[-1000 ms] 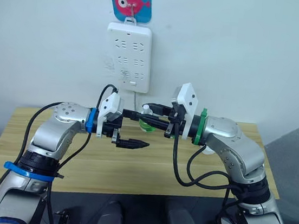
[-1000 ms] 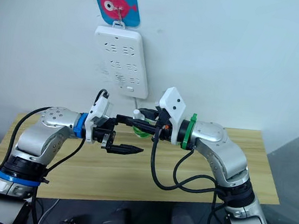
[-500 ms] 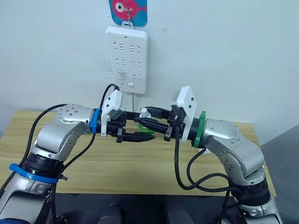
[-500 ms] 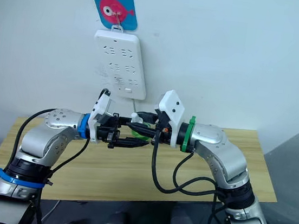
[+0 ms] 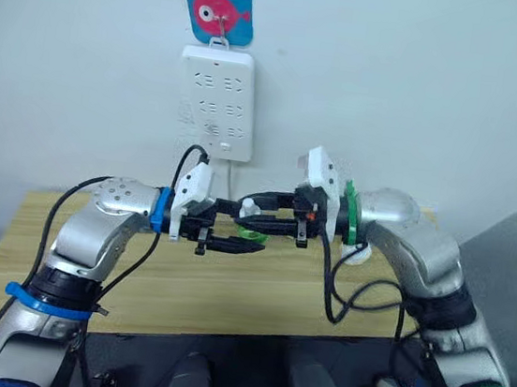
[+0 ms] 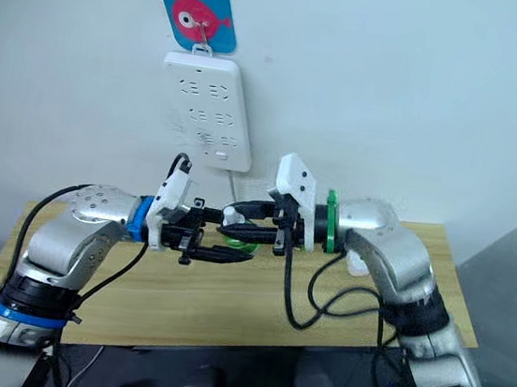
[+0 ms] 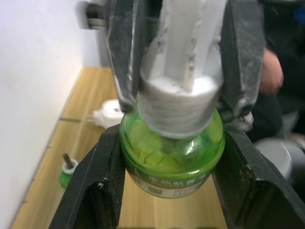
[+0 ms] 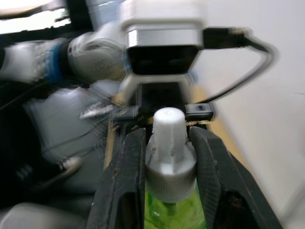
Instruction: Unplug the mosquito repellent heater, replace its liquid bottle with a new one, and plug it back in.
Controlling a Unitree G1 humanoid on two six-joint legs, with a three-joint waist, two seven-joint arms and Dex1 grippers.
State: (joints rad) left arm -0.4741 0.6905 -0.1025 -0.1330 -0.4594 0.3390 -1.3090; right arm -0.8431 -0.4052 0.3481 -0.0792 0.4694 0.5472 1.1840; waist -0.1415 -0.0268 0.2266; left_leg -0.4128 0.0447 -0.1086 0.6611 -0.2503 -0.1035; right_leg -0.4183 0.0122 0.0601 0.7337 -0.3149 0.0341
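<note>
Both pincers now clamp green bottle (image 7: pixel 171 157): left pincer (image 7: pixel 167 162) newly closed, right pincer (image 8: pixel 167 157) on cap.

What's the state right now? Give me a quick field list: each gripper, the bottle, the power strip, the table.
left gripper: fingers on either side of the green bottle's body, touching it
right gripper: shut on the bottle's white cap
bottle: held in the air between both grippers, above the table
power strip: on the wall, nothing plugged in
table: a white unit and a second small green bottle lie on it
</note>
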